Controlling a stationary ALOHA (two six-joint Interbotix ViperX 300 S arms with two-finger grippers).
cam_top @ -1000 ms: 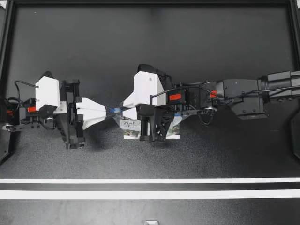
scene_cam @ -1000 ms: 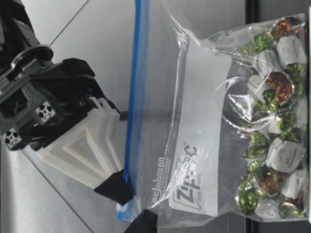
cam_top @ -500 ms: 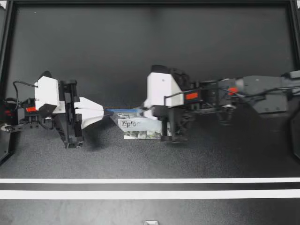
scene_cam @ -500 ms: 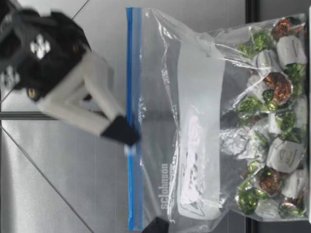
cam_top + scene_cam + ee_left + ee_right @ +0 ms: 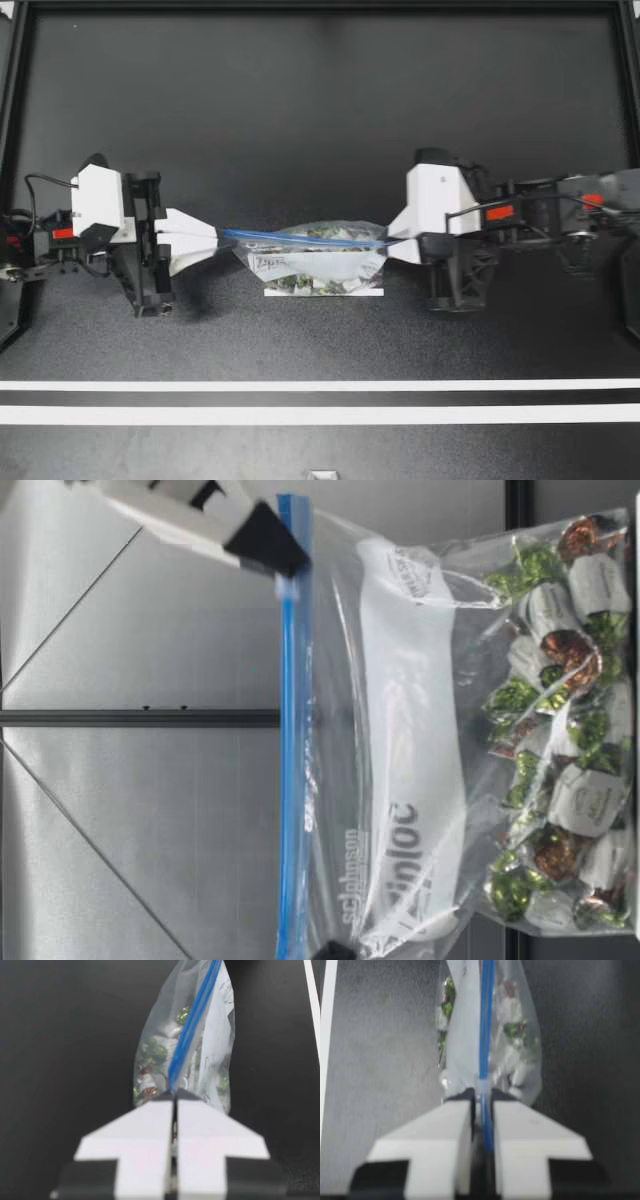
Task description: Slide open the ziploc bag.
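Observation:
A clear ziploc bag of green and brown wrapped candies stands upright on the black table, its blue zip strip stretched taut between both grippers. My left gripper is shut on the strip's left end. My right gripper is at the strip's right end, shut on the slider. In the low view the right gripper's black fingertip pinches the top edge at one corner of the bag. The left gripper's tip just shows at the other corner.
Two white tape lines run across the table in front of the bag. A black frame borders the table at the back and sides. Bare black mat lies behind the bag.
My right gripper has travelled rightward along the blue strip from beside the left gripper to the bag's far end, carrying the slider. The left gripper has held its place.

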